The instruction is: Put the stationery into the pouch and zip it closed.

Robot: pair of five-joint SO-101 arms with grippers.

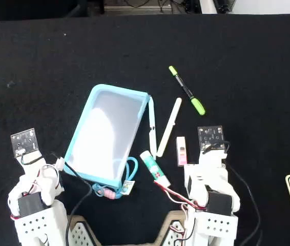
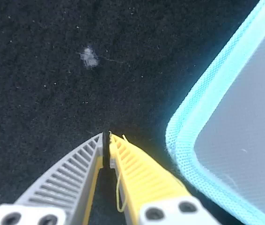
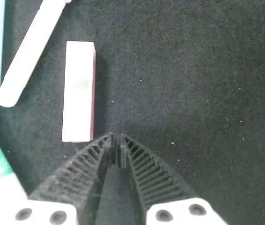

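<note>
Black cloth covered your table (image 1: pixel 58 56). Your left hand (image 2: pixel 106 140) sat closed and empty beside the blue pouch (image 1: pixel 109 136). Your right hand (image 3: pixel 117 143), also closed and empty, was near the eraser (image 3: pixel 78 91), its label too small to read.

White plastic arms (image 1: pixel 210 224) carry red and black cables (image 1: pixel 171 193); left fingers (image 2: pixel 142 180) grey and yellow, right fingers (image 3: pixel 157 182) black.

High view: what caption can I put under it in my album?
A blue pouch on a black table, with stationery loose beside it and two arms nearby.
</note>
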